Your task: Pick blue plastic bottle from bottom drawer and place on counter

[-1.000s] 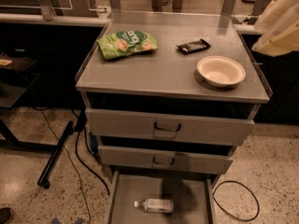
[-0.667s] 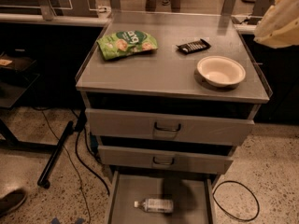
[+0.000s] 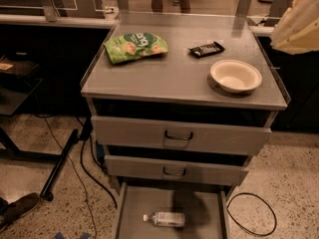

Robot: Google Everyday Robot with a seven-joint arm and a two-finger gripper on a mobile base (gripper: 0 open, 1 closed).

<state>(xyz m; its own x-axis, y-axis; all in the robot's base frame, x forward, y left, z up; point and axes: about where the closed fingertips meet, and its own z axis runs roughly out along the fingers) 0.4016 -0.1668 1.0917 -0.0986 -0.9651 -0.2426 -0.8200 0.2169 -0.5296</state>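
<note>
Plainly, we count one bottle [image 3: 164, 219], one bag [image 3: 135, 46], one dark packet [image 3: 206, 49] and one bowl [image 3: 235, 75]. There are three drawers: two shut ones with loop handles, the upper [image 3: 129, 133] and the middle [image 3: 134, 167], and the bottom drawer [image 3: 199, 210], pulled out.

The bottle lies on its side on the bottom drawer's floor, about midway between the left and right walls and nearer the front than the back. Its long axis runs left to right, in line with the drawer fronts. Its white cap points to the left wall and its base to the right.

On the counter [image 3: 169, 76] the bag sits toward the back left corner. The packet is toward the back, right of the middle, and the bowl is near the right edge, toward the front. All three are apart from one another.

The gripper [image 3: 299, 21] shows only as a pale, blurred shape at the upper right, to the right of the counter's back right corner and cut off by the frame. We cannot tell whether it is open or closed. The bottom drawer's front edge is cut off too, and its back lies in shadow. The bottle's label is too faint for us to read.
</note>
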